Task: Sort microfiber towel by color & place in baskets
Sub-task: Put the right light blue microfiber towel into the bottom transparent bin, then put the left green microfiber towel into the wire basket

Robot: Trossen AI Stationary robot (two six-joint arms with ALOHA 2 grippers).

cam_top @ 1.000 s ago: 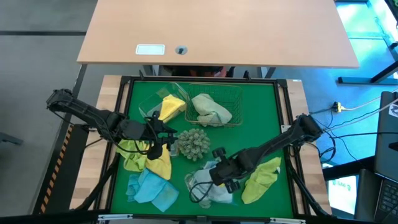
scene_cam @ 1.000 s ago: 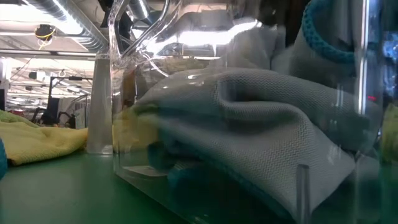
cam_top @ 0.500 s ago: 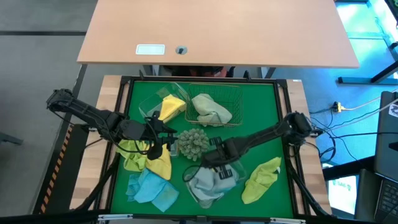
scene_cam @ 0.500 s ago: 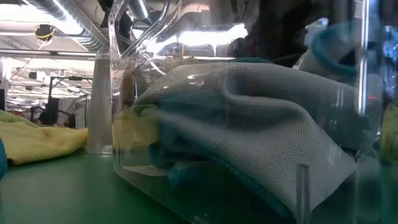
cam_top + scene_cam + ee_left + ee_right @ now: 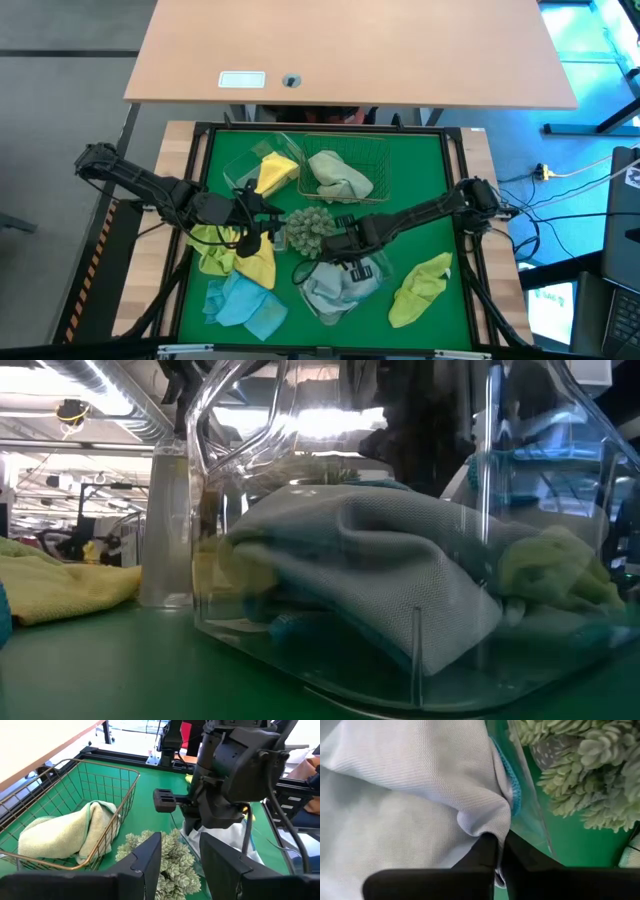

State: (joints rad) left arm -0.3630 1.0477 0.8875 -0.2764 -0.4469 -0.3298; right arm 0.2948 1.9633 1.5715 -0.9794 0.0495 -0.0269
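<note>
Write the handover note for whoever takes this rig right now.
Right gripper: shut on the pale blue towel, over the near clear tub.
Left gripper: open, empty, beside the spiky ball.
Done: one yellow towel in the far clear tub; one pale green towel in the wire basket.
Left: release the blue towel; the yellow pile, blue towels and lime towel lie loose on the green mat.

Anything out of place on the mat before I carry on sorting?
Yes: a spiky grey-green ball sits mid-mat among the cloths, touching the clear tub where the right gripper pinches a pale blue towel. It matches no basket.
</note>
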